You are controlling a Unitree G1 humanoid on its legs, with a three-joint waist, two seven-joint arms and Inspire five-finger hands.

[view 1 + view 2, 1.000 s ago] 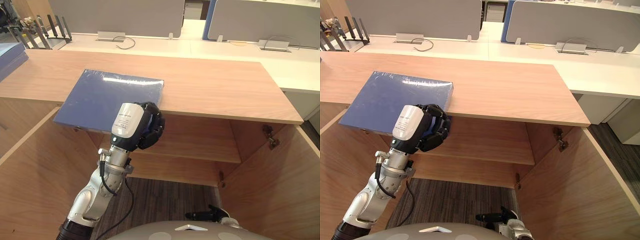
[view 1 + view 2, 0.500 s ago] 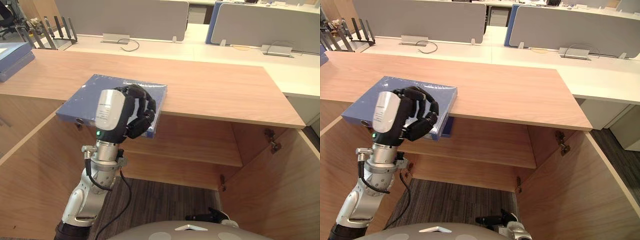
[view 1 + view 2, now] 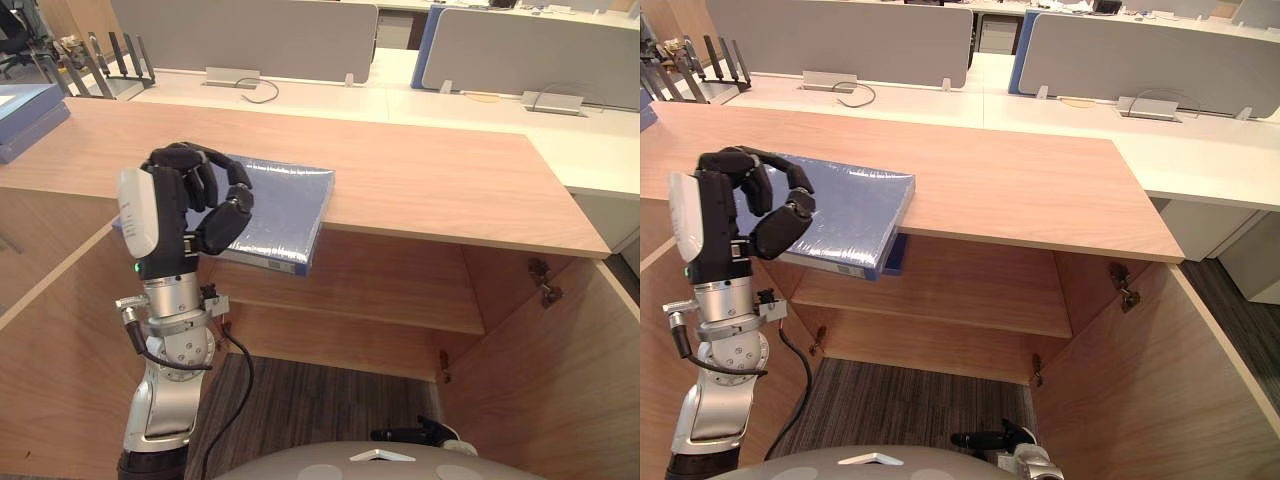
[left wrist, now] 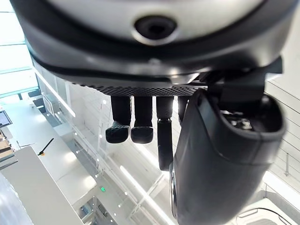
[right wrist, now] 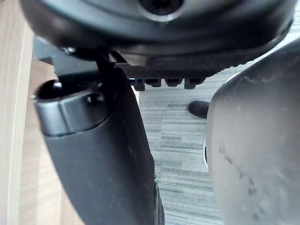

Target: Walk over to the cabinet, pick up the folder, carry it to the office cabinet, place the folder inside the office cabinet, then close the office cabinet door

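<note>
Office desks with grey partition screens [image 3: 250, 35] stand behind a wooden cabinet whose top [image 3: 440, 190] spans the head views. At the top's far left edge lies a blue stack [image 3: 25, 110], and a black wire rack [image 3: 95, 65] stands on the desk behind it. Next comes the left hand [image 3: 180, 200], raised in front of the top's front-left part with its fingers [image 4: 140, 126] curled over towards the thumb and nothing clasped between them; its wrist view looks up at the ceiling. Just behind it the blue folder [image 3: 285, 205] lies flat on the top, unheld, turned slightly askew. Its long axis seems to run from left to right along the front edge, and its near right corner juts out past the front edge, over the open compartment. Below, a shelf [image 3: 400, 290] crosses the cabinet's inside above grey carpet [image 3: 320, 410]. At the right an open door [image 3: 560, 390] carries a hinge [image 3: 541, 276]. The right hand [image 5: 103, 154] hangs over carpet in its wrist view; it is open.
</note>
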